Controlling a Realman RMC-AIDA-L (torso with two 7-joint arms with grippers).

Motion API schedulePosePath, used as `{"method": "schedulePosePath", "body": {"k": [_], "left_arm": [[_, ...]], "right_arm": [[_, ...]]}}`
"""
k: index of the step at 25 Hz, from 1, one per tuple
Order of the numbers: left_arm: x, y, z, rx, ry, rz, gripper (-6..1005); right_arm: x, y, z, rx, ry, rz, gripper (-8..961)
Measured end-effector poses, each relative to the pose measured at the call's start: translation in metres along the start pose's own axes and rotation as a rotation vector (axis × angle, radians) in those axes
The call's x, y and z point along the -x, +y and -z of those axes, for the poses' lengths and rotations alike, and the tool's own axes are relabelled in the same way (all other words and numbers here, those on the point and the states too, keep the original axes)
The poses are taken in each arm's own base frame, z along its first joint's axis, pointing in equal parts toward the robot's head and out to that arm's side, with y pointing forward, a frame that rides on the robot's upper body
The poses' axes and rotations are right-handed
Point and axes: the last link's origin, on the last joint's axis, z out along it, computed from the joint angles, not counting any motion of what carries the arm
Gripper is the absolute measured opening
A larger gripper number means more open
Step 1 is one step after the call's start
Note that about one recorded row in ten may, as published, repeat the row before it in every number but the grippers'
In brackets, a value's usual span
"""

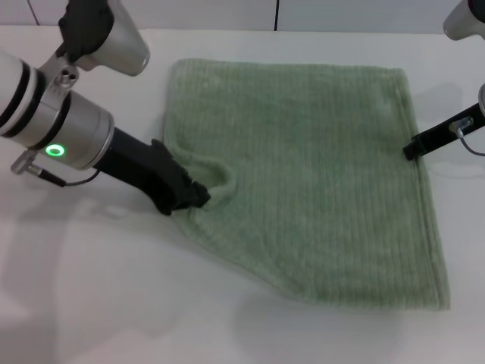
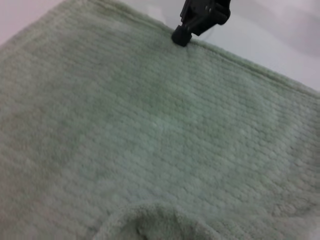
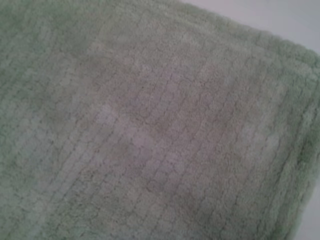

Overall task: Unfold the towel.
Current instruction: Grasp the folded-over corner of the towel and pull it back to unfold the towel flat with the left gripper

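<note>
The pale sage-green towel lies spread almost flat on the white table. Its left edge is bunched into a raised fold at my left gripper, which is shut on that fold. My right gripper is at the towel's right hem, fingers together on the edge. It also shows in the left wrist view, with its tip on the hem. The towel fills the left wrist view and the right wrist view, where its hemmed corner shows.
The white table stretches bare in front of and left of the towel. The towel's near left corner runs at a slant. A wall edge shows at the back.
</note>
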Motion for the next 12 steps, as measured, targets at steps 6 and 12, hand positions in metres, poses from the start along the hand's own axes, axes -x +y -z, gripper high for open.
{"method": "schedulePosePath", "body": {"k": [6,12], "left_arm": [[0.011,0.004,0.008,0.034,-0.003,0.037,53],[0.018,0.006,0.017,0.049,0.009,0.055,56]], "right_arm": [[0.001,0.001,0.001,0.003,0.001,0.003,-2],[0.003,0.001,0.001,0.003,0.001,0.007,-1]]}}
